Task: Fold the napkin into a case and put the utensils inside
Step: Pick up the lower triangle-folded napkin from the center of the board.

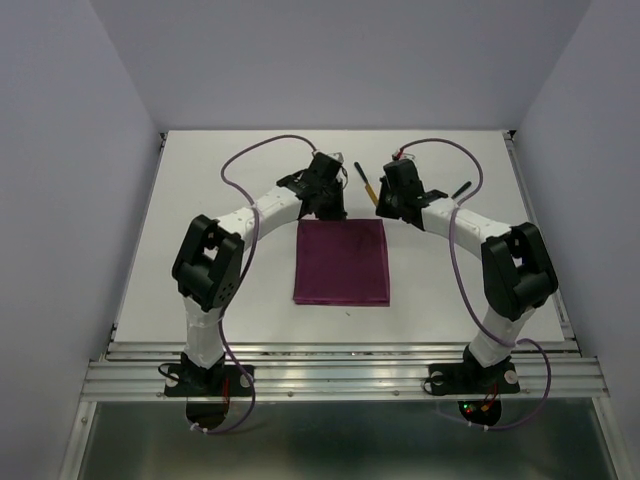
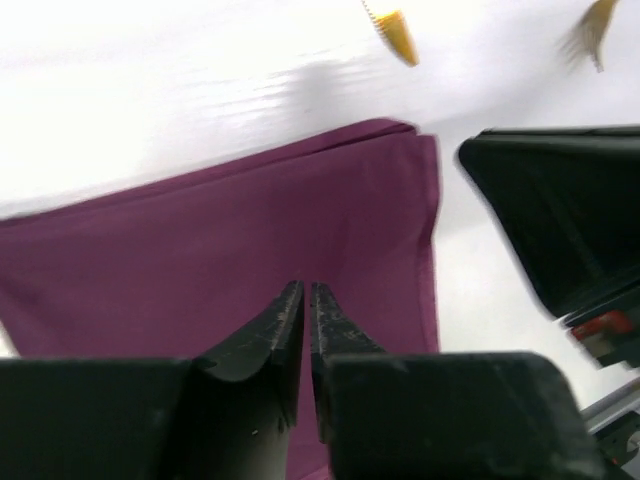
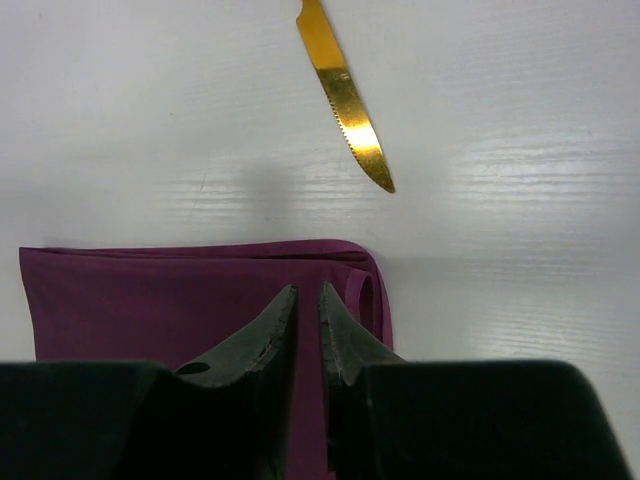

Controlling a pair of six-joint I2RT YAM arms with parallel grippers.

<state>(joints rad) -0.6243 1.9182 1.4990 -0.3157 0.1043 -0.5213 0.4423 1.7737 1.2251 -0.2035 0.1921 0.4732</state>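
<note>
Left claw (image 2: 305, 290) and right claw (image 3: 308, 292) are hovering over the napkin's (image 1: 341, 262) far edge, each nearly pressed together and pinching nothing visible — likely setting up the next fold.

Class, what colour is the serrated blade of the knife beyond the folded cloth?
Shiny gold; the serrated knife blade shows best in the right wrist view.
</note>
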